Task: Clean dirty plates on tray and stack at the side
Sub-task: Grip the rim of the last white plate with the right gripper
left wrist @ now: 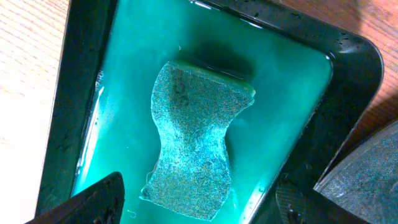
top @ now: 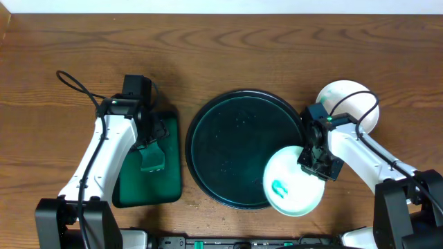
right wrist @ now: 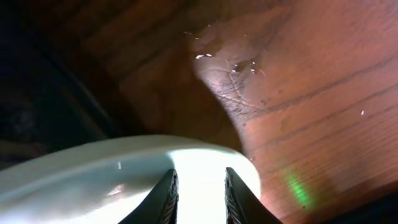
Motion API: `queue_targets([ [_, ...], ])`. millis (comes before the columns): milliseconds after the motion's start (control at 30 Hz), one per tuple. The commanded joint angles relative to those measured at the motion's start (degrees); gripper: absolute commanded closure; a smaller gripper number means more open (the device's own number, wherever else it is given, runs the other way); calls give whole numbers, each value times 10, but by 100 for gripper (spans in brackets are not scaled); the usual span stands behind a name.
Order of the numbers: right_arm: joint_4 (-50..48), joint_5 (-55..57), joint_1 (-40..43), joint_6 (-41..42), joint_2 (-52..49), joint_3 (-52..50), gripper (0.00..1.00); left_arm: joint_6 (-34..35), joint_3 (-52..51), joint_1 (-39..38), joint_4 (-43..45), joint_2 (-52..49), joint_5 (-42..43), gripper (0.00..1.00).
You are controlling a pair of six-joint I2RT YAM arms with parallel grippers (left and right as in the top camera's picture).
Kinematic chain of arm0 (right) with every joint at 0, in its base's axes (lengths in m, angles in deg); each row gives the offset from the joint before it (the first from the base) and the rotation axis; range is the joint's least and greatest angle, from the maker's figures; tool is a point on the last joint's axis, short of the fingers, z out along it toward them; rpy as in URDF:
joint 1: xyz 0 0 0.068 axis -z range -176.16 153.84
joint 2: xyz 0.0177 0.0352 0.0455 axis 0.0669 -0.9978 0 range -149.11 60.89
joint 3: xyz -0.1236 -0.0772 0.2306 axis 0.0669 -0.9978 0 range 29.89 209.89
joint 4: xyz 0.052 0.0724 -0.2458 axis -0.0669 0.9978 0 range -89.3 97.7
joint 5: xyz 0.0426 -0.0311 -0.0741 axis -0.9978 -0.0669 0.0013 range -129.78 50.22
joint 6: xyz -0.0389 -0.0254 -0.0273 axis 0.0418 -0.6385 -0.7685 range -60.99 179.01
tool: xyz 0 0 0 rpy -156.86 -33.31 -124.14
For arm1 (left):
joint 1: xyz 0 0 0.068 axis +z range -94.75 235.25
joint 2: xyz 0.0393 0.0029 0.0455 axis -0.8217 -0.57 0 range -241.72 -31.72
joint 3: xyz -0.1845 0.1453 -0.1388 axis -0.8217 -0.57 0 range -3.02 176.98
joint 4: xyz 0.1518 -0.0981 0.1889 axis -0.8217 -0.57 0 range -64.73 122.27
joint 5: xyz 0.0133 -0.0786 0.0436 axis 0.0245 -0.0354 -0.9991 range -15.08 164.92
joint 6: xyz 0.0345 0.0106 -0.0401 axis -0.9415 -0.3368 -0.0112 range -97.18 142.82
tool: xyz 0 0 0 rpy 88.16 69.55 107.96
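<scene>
The round tray (top: 228, 124) sits at the middle of the worktop (top: 41, 69). It is dark green-black with a raised rim and a glossy floor flecked with wet specks. One plate (top: 297, 197) overlaps the tray's near-right rim, partly over the tray and partly over the bare wood. It is small, round, smooth and white, with a teal-green smear (top: 279, 188) near its left side; whether it rests on the rim or is just above it cannot be told. The right gripper (top: 315, 158) is at the plate's far right edge, not holding it, and in the wrist view the two dark fingers (right wrist: 166, 196) stand close together with a small gap between them. Another plate (top: 346, 100), white and round, lies near the right edge towards the far side, partly hidden by the arm and its cables. Left of the round tray is a rectangular tray (top: 173, 138) with rounded corners, holding a shallow pool of teal liquid (left wrist: 292, 106). In the liquid lies a sponge (left wrist: 196, 143), rough and speckled, narrowed at the waist. The left gripper (left wrist: 199, 205) hangs over the sponge with its fingers wide apart, gripping nothing.
</scene>
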Motion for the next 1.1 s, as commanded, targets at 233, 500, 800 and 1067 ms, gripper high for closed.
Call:
queue_targets([
  [233,8,-2,-41,-61,7,98,73,-3,-6,1,-1,-1,-3,22],
  [500,3,-37,-92,-97,7,108,86,-3,-6,1,-1,-1,-3,22],
  [800,26,-42,-169,-108,7,107,89,-3,-6,1,-1,-1,-3,22],
  [1067,8,-65,-183,-103,5,96,99,-3,-6,1,-1,-1,-3,22],
])
